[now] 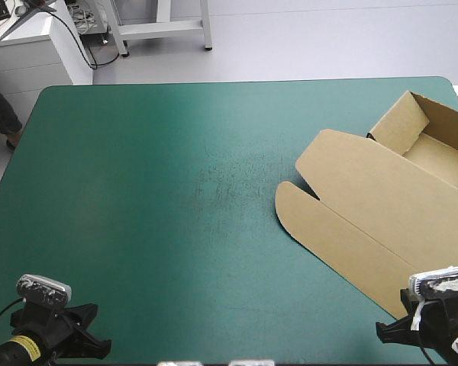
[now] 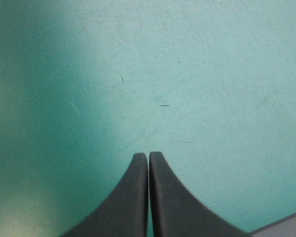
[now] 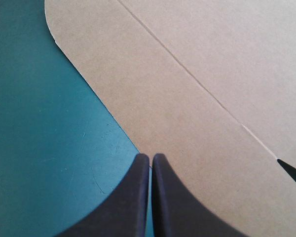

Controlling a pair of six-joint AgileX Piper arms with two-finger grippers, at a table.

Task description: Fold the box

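Box (image 1: 382, 200) lies on the right side of the desk, on the teal-green cover (image 1: 160, 198), as an open tray with its lid flat. The tray (image 1: 437, 149), walls raised, sits at the far right, close to the desk's far edge and running out of the high view. The lid (image 1: 366, 179) spreads from it toward the near left, ending in a round-cornered flap (image 1: 328, 238) set off by a crease. The right end effector (image 3: 151, 157) is clenched on nothing, its tip over the flap's near-left edge where board meets cover. The left end effector (image 2: 148, 155), also clenched and empty, hangs over bare cover at the near left corner, well apart from the box.
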